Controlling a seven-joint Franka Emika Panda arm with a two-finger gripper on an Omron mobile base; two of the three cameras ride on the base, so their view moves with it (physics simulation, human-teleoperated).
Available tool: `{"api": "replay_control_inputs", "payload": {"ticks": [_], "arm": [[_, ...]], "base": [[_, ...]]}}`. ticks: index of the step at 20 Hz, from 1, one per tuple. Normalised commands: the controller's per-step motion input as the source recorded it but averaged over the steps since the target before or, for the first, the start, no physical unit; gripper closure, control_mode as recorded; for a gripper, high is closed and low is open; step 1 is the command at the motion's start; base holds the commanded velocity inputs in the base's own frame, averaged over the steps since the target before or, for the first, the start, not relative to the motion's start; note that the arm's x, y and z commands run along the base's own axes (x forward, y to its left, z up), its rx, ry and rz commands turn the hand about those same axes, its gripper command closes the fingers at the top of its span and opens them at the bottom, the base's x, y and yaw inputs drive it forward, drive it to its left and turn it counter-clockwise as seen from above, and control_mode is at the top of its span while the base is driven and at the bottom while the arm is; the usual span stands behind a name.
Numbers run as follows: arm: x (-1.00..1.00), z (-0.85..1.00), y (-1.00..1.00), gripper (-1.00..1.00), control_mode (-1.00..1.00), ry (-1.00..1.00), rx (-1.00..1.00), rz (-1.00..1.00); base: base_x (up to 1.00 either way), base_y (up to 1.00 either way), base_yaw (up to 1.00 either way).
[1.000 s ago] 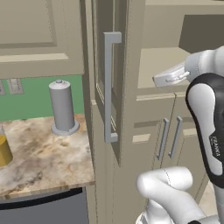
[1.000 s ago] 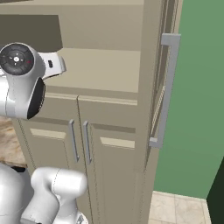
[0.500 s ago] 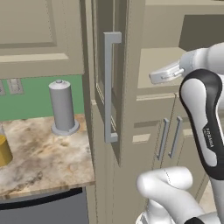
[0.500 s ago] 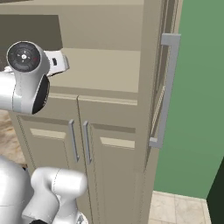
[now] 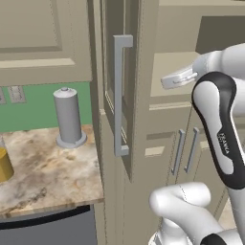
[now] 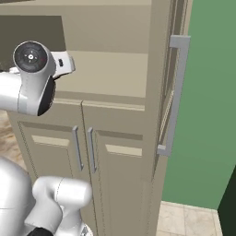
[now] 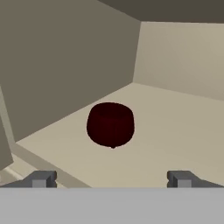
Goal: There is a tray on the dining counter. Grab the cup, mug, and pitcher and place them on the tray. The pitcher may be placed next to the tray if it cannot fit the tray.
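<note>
Reaching into an open cabinet niche, my arm lines its fingers (image 7: 109, 179) up on the mug (image 7: 110, 124), a squat dark red shape sitting on the beige shelf (image 7: 175, 131) deep in the recess. The fingers stand spread wide and hold nothing; the two dark tips rise at the bottom of the hand view with the mug between their lines but well ahead of them, apart from both. I judge the mug roughly centred, a touch nearer the left tip than the right.

As for progress, I read the job as barely begun. The mug is on the shelf, ungrasped, so at least that item is not yet delivered. From the left base view, a yellow-orange vessel, likely the pitcher (image 5: 5, 164), stands at the frame's edge on the marbled table (image 5: 48, 177), left of the grey canister (image 5: 68, 117); it too is untouched. The tray and the green cup I cannot place from here.

My guess is that the next move calls for a straight advance until the mug sits between the tips, then a close. The mug's rounded belly could slip if the fingers meet it too high.
</note>
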Motion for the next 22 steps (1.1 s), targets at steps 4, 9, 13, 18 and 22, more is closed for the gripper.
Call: {"api": "replay_control_inputs", "payload": {"ticks": [4,9,13,18,22], "arm": [[0.19,0.00,0.00,-1.00,-1.00,0.00,0.00,0.00],[0.24,-0.01,0.00,-1.00,-1.00,0.00,0.00,0.00],[0.23,0.00,0.01,-1.00,-1.00,0.00,0.00,0.00],[0.19,-0.01,0.07,-1.00,-1.00,0.00,0.00,0.00],[0.12,-0.06,0.14,-1.00,-1.00,0.00,0.00,0.00]], "base": [[0.00,0.00,0.00],[0.00,0.00,0.00],[0.00,0.00,0.00],[0.00,0.00,0.00],[0.00,0.00,0.00]]}}
